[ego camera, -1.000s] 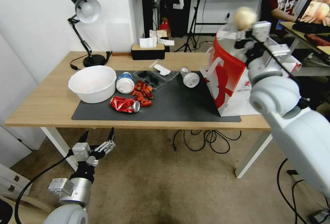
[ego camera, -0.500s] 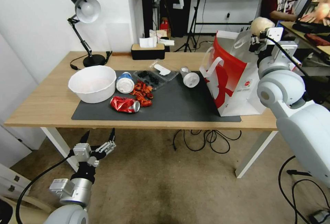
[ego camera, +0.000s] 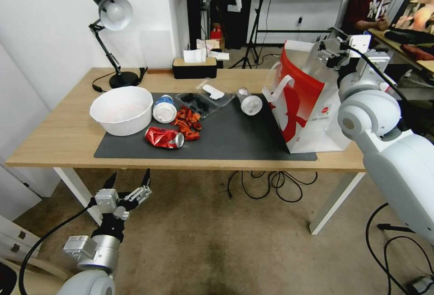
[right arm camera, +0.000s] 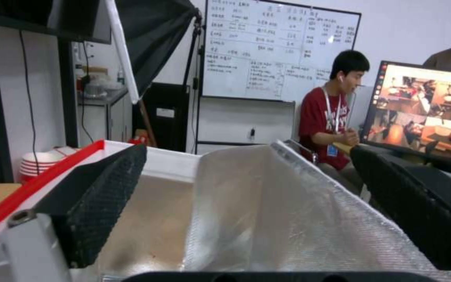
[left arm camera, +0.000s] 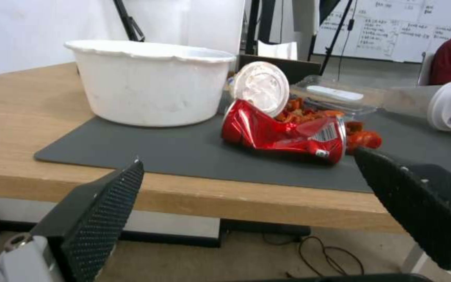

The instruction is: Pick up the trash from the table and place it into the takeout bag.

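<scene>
Right gripper (ego camera: 329, 53) sits at the open top of the takeout bag (ego camera: 302, 105), fingers (right arm camera: 98, 196) spread wide with nothing between them, and the right wrist view looks roughly level across the bag's silver foil lining. The bag stands upright on the table (ego camera: 54, 136), at the right end of the dark grey mat (ego camera: 235, 136), its white loop handle facing the mat.

Left gripper (ego camera: 127, 185) hangs a little above table height, in front of the table's front edge near the mat's left corner, fingers (left arm camera: 100, 219) wide apart and holding nothing.

On the mat, working away from the bag: the clear plastic cup (ego camera: 248, 101) lies on its side, nearest the bag, white lid toward the front. Then the clear tray (ego camera: 204, 99) toward the mat's back edge, with the red crayfish shell scraps (ego camera: 186, 123) just in front of it. The blue cup with white lid (ego camera: 164, 108) lies tipped beside the scraps, and the crushed red can (ego camera: 164, 137) rests in front of it, nearest the mat's front edge. A white bowl (ego camera: 122, 109) stands upright at the mat's left end, farthest from the bag.

Behind the mat stand a black desk lamp (ego camera: 112, 37) and a black tissue box (ego camera: 194, 67).
</scene>
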Robot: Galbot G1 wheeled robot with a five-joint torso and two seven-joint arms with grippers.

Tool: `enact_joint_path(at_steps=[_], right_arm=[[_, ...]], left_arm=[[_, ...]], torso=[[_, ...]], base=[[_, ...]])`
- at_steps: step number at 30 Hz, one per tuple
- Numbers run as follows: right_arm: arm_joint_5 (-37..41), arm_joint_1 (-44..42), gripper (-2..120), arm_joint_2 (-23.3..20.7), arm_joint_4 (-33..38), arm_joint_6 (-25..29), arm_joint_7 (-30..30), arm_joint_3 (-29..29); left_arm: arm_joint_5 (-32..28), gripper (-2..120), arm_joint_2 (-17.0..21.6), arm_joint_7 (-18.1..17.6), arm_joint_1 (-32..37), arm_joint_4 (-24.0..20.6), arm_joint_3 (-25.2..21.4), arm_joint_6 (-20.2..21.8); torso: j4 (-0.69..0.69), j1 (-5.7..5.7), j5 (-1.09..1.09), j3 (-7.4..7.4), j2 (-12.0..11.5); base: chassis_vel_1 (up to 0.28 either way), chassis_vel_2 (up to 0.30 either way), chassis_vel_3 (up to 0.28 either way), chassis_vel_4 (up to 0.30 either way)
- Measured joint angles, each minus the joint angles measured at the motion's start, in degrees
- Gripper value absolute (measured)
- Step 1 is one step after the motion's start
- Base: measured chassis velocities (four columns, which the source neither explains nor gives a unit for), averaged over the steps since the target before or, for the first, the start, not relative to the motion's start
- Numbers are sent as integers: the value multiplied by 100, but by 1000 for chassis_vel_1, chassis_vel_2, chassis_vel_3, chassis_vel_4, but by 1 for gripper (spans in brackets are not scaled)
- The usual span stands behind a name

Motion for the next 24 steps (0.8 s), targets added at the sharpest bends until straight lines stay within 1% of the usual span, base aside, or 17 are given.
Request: enact_joint_path(at_steps=[6,8,9,11,12,13,15,16,17,19,20,21,22,24], right_arm=[[113,-14,100,9,51,76,-34,-2],[344,-24,100,9,116,488,-263,0],[344,-24,100,9,116,488,-263,0],[620,-80,100,2,268,987,-623,3],[892,-173,100,-5,487,1257,-871,5],[892,-173,100,-5,487,1257,-871,5],[1198,-358,100,-9,825,1452,-1080,11],[1387,-695,100,-8,1167,1630,-1295,24],[1387,-695,100,-8,1167,1630,-1295,24],[1392,-1185,100,-5,1463,1861,-1637,63],[1191,-1675,100,12,1662,2116,-1900,82],[1191,-1675,100,12,1662,2116,-1900,82],[1039,-1919,100,31,1727,2272,-2021,82],[330,-2709,100,142,1809,2837,-2344,72]], left_arm=[[-8,100,3,0,-13,-13,-14,1],[-14,100,4,0,-20,-16,-18,4],[-14,100,4,0,-20,-16,-18,4],[-20,100,7,0,-25,-26,-29,7],[-23,100,10,4,-26,-34,-37,8],[-23,100,10,4,-26,-34,-37,8],[-26,100,13,9,-27,-48,-52,11],[-35,100,17,14,-25,-74,-80,14],[-35,100,17,14,-25,-74,-80,14],[-63,100,28,21,-10,-102,-113,15],[-91,100,42,25,5,-110,-146,15],[-91,100,42,25,5,-110,-146,15],[-102,100,53,31,12,-112,-162,16],[-120,100,70,44,29,-112,-185,12]], torso=[[-1,0,0,-1,0],[-1,0,0,-1,0],[-1,0,0,-1,0],[0,0,0,-1,0],[1,0,0,-1,0],[1,0,0,-1,0],[1,0,-3,-1,0],[0,0,-2,-1,0],[0,0,-2,-1,0],[-1,0,1,-1,0],[-1,0,0,-1,0],[-1,0,0,-1,0],[-2,0,2,-1,0],[-1,0,-1,-2,0]], base=[[0,0,0,0],[0,0,0,0],[0,0,0,0],[0,0,0,0],[0,0,0,0],[0,0,0,0],[0,0,0,0],[0,0,0,0],[0,0,0,0],[0,0,0,0],[0,0,0,0],[0,0,0,0],[0,0,0,0],[0,0,0,0]])
